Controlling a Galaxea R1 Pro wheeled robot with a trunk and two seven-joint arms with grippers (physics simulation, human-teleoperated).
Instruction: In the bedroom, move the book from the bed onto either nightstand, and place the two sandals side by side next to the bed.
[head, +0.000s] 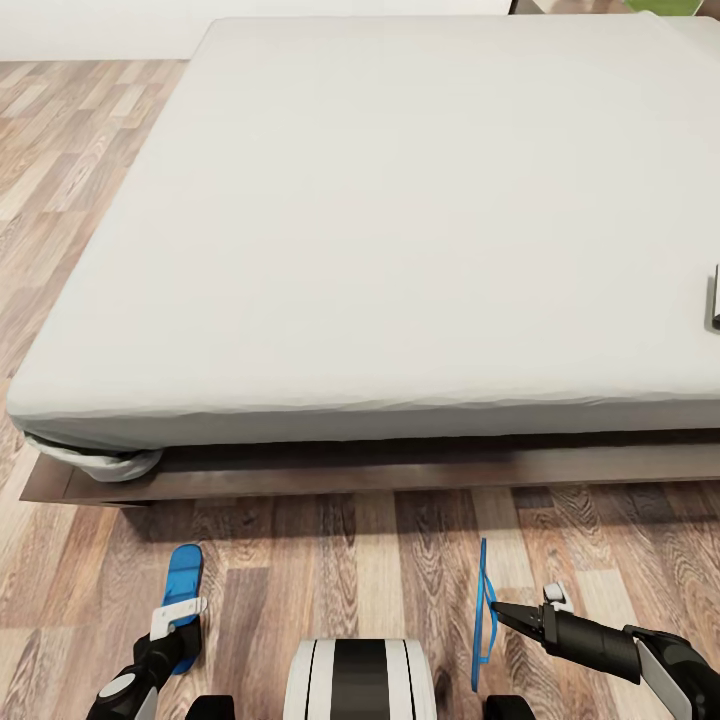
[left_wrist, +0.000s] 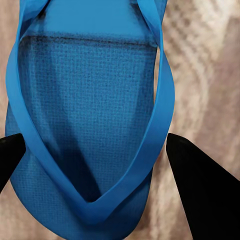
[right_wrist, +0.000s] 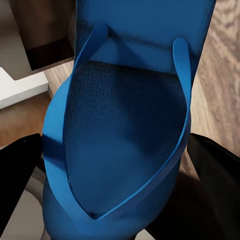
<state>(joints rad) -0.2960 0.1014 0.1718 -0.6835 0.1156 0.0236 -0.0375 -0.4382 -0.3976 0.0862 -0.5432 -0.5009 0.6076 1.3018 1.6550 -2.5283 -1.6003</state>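
From the head camera I see the bed (head: 400, 220) filling most of the view, its grey mattress bare except for a dark object at the right edge that may be the book (head: 715, 298), though too little of it shows to be sure. Above the wood floor (head: 320, 570) in front of the frame, my left gripper (head: 180, 612) holds the left sandal (head: 183, 580) up off the floor; in the left wrist view the sandal (left_wrist: 90, 125) lies between the two fingers (left_wrist: 200, 190), which grip its strap from either side. My right gripper (head: 510, 612) is at the right sandal (head: 485, 620), which stands tilted up on edge. In the right wrist view that sandal (right_wrist: 125, 150) sits between the fingers (right_wrist: 215, 190); I cannot tell whether they are clamped on it.
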